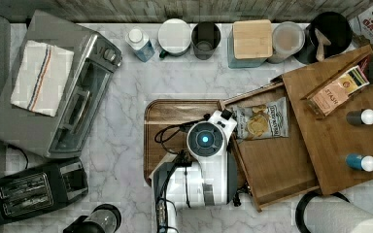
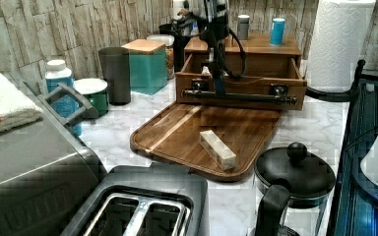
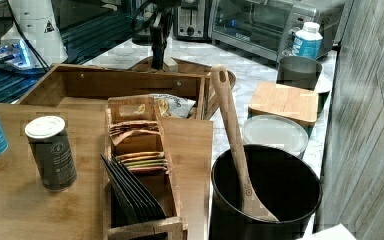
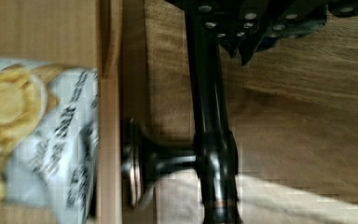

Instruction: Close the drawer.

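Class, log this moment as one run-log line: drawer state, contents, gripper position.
drawer: open | contents: chip bag | gripper: at bar handle | tray: in front of drawer

The arm (image 1: 201, 167) was built of rounded glossy white segments with dark grey bands at the joints, and a round white cap near its end carried a glowing blue dot ringed in black. Black cables looped loosely off its side and ran along the links. The gripper (image 4: 249, 28) was a black body studded with small silver screw heads.
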### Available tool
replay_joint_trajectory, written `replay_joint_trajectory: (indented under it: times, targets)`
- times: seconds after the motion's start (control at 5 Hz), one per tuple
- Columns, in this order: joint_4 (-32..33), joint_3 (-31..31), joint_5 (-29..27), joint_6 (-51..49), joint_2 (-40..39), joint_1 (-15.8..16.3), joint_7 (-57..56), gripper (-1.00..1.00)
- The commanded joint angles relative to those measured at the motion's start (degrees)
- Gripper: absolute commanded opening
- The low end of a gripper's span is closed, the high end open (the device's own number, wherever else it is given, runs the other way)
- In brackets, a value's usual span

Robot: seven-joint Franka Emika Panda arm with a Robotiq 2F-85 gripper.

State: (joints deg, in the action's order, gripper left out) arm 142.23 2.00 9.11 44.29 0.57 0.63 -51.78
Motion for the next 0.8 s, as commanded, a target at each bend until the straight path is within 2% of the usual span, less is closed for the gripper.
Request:
replay_joint_trajectory:
  times: [0.2,0.6,0.8]
  targets:
    - [3.2,-5.0,-2.2,1.9,-0.5,4.2,4.0,-1.0]
    - [8.6,-1.4,5.0,5.9,4.2,3.8,2.1,-1.0]
    - [8.3,3.8,4.8,6.5,3.7,5.3,-3.4,-1.0]
